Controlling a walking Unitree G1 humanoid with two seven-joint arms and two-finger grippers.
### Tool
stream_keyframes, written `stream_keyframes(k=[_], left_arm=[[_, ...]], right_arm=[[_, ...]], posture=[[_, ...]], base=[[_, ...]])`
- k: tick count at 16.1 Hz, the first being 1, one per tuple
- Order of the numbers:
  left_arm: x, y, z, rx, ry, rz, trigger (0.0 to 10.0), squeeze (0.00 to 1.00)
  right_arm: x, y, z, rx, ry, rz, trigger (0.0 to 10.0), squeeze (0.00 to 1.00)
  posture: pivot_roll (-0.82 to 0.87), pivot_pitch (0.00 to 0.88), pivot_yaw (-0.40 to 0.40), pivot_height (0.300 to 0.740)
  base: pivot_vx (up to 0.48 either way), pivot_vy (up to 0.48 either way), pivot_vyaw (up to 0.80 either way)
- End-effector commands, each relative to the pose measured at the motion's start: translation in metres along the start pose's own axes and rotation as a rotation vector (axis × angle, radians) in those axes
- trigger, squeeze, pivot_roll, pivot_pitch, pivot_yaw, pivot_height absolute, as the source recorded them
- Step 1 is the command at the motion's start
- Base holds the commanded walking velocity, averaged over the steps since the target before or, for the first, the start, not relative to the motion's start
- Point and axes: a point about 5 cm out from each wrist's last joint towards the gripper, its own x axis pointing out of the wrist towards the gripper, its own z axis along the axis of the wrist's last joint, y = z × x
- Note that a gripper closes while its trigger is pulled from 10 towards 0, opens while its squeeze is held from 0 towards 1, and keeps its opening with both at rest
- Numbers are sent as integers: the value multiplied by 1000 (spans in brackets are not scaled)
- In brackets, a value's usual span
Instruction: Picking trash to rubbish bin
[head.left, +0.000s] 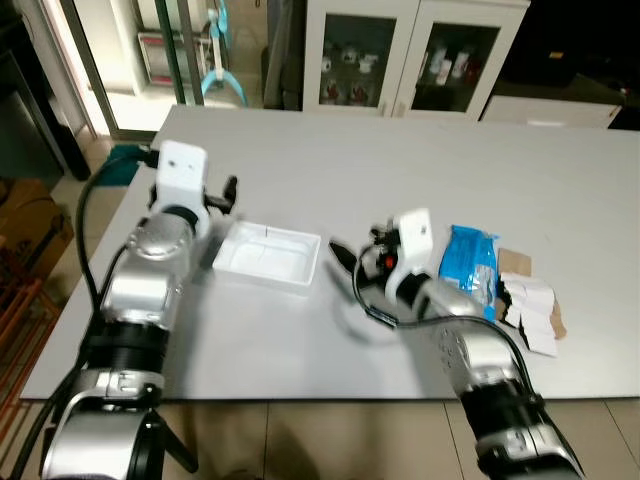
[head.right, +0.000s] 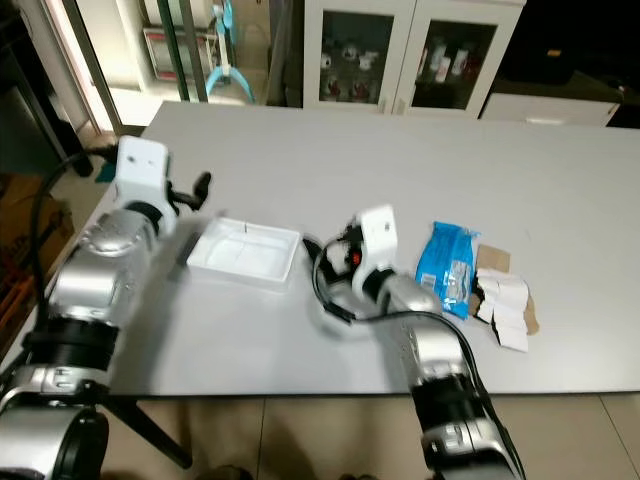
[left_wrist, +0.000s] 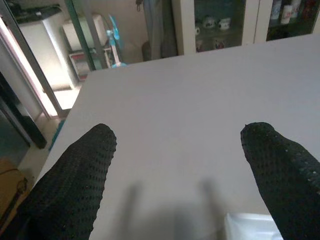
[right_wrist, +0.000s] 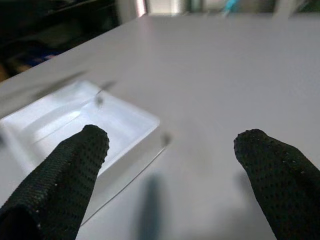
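White plastic, a shallow tray (head.left: 265, 256), lies on the grey table (head.left: 400, 170) between the two arms in the left eye view, flat and empty as far as I can see. The left gripper (head.left: 225, 192) hangs just beyond the tray's far left corner, apart from it; the right gripper (head.left: 345, 258) points at the tray's right edge from just beside it, which suggests the tray is the next piece of trash to be taken. No rubbish bin is in sight, so a turn or a walk will probably be needed.

From the right eye, a blue packet (head.right: 448, 256) lies close by the right forearm on its outer side, with torn cardboard and paper scraps (head.right: 505, 295) touching its far side. These look like further trash. Glass-fronted cabinets (head.right: 410, 55) stand behind the table.

Along the left wrist, both fingers (left_wrist: 75, 185) are spread wide over bare tabletop, the tray's corner (left_wrist: 247, 226) just below them.

Along the right wrist, the fingers (right_wrist: 60, 185) are likewise spread, holding nothing, with the tray (right_wrist: 75, 120) ahead and nothing blocking the approach.
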Motion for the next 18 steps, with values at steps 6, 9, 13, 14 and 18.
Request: stream_keyframes(k=[6, 9, 13, 14, 18], left_arm=[[-3, -15, -3, -64, 47, -109, 10000, 0], [-1, -11, -10, -166, 160, -132, 10000, 0], [-2, -2, -16, -131, 261, -75, 10000, 0], [-3, -3, -20, -117, 296, -74, 10000, 0], [-8, -14, -34, -132, 370, -110, 10000, 0]], right_arm=[[-9, 6, 9, -7, 32, 109, 10000, 0], [-9, 9, 10, -3, 37, 113, 10000, 0], [-10, 13, 9, 4, 43, 129, 10000, 0], [-9, 13, 8, 6, 46, 125, 10000, 0], [-9, 14, 10, 4, 44, 133, 10000, 0]], posture=[[20, 27, -54, 740], [24, 19, -50, 740], [27, 10, -49, 740], [29, 8, -48, 740], [24, 0, -47, 740]], base=[[0, 0, 0], [0, 0, 0], [0, 0, 0], [0, 0, 0], [0, 0, 0]])
